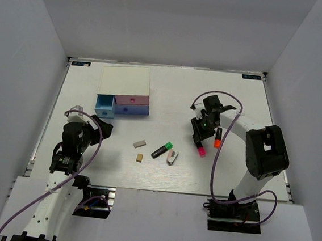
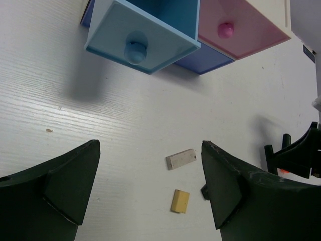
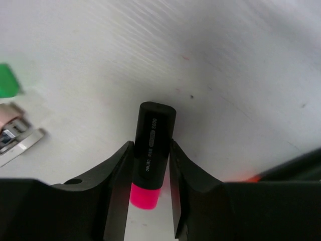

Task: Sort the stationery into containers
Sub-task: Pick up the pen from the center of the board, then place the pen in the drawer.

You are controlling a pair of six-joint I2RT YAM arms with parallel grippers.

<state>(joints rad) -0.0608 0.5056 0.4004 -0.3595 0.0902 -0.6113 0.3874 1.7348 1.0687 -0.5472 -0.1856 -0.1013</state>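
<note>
Gripping short black pink-ended marker (image 3: 154, 131) in my right jaws | left jaws spread wide over white tabletop (image 2: 60, 105)

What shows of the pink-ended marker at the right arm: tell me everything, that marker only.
The pink-ended marker is short: a glossy black barrel, plastic by its look, with small white print and a bright pink end. The right end effector is shut on it, fingers pressing both sides, black end toward the wrist camera, pink end pointing away over the white table. An orange-ended marker lies nearby, apart from it. Whether it rests on the table cannot be told.
</note>
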